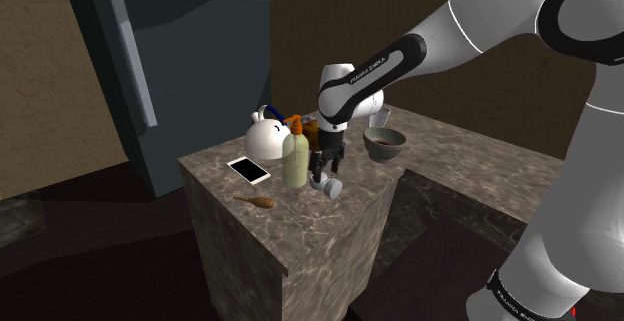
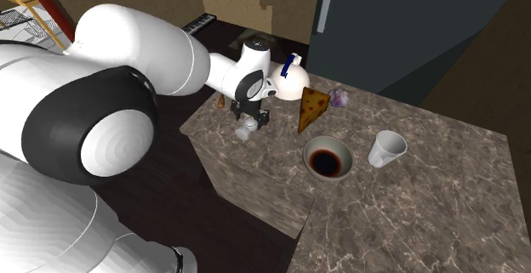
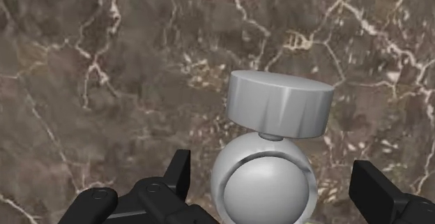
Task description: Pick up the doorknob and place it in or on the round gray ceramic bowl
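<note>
The doorknob (image 3: 268, 153) is plain grey, a round ball joined to a flat disc base, and it lies on its side on the brown marble counter (image 3: 104, 83). My black gripper (image 3: 272, 177) is open and straddles the ball. Both fingers (image 3: 178, 177) stand a little off it, so it is not held. From the shoulder view the gripper (image 1: 322, 174) points down at the knob (image 1: 333, 187) near the counter's front edge. The round dark bowl (image 1: 385, 144) sits farther back toward that view's right. In the second exterior view the bowl (image 2: 328, 159) lies to the right of the knob (image 2: 245, 131).
A pale green bottle (image 1: 295, 159), a white rounded figure (image 1: 265, 134) and a phone (image 1: 248, 169) crowd the shoulder view's left of the gripper. A brown stick-like item (image 1: 255, 201) lies near the corner. A white cup (image 2: 387, 148) stands beside the bowl, and an orange wedge (image 2: 312, 108) behind it.
</note>
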`<action>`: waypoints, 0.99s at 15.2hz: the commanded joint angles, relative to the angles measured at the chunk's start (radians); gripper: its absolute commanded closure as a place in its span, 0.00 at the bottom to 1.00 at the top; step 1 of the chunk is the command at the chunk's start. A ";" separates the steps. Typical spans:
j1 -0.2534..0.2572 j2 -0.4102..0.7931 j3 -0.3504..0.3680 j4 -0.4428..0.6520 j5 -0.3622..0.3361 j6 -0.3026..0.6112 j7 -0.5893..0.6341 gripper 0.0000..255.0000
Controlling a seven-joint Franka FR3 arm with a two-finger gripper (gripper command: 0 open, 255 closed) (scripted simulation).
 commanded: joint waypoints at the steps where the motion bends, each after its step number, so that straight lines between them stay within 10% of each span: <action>1: 0.002 0.016 0.002 -0.008 0.003 0.025 -0.001 0.00; 11: 0.003 0.038 0.004 -0.019 0.006 0.057 -0.003 0.00; 12: 0.003 0.038 0.004 -0.019 0.006 0.057 -0.003 1.00; 15: 0.003 0.038 0.004 -0.019 0.006 0.057 -0.003 1.00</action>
